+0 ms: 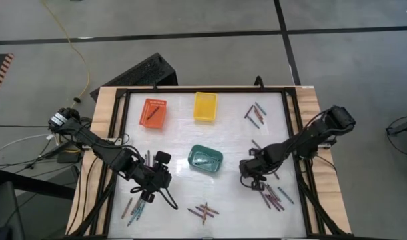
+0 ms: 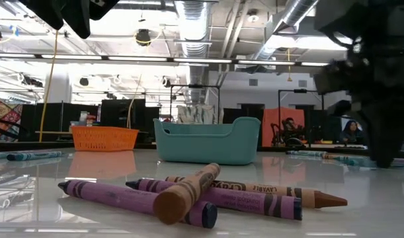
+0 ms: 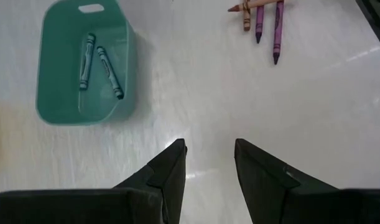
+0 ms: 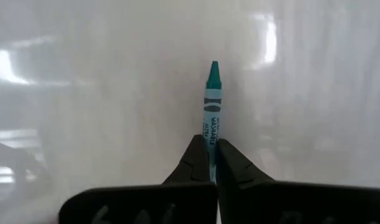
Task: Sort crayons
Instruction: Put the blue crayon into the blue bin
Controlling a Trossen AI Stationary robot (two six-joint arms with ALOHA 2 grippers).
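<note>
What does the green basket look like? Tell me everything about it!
The green basket is a small teal tub that looks like plastic, with rounded corners, smooth solid walls and a slot handle cut near one rim. It stands upright and open on the white table, about in the middle, between the two arms. Inside lie two teal crayons, side by side and slightly angled apart on its floor. No gripper touches it.

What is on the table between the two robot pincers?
The green basket sits between the left pincer and right pincer, seen from above; two teal crayons lie inside.
</note>
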